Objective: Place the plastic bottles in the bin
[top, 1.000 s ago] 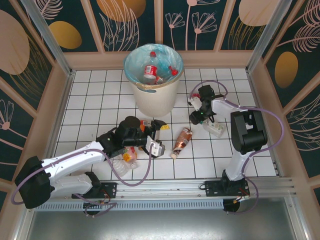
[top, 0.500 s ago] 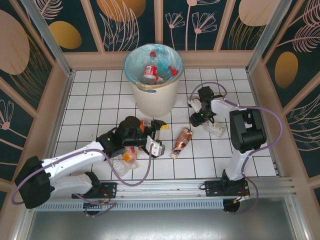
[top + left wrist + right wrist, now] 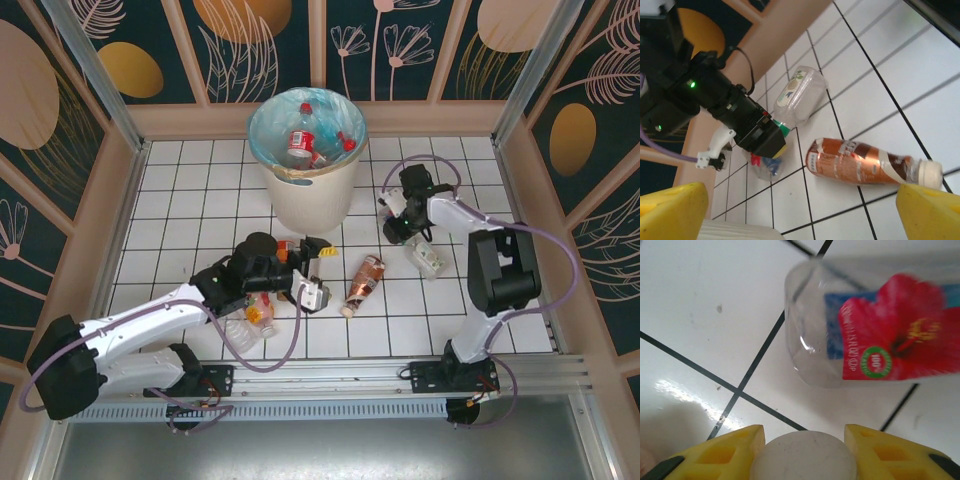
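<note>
One clear bottle bears a red hibiscus label reading "100%".

Floor tiles: glossy white, smooth.
Flower-label bottle: thin clear plastic, shiny, with a printed film label.
Brown-label bottle: glossy wrap, matt white cap.
Bin: matt cream plastic.
Bin liner: thin crinkled film.
Fingers of right gripper: matt yellow plastic.
Round white piece gripped between them: dull, smooth.
Rail: brushed metal.

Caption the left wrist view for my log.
Open left claw faces a brown-labelled, white-capped bottle lying on white tiles.
</note>
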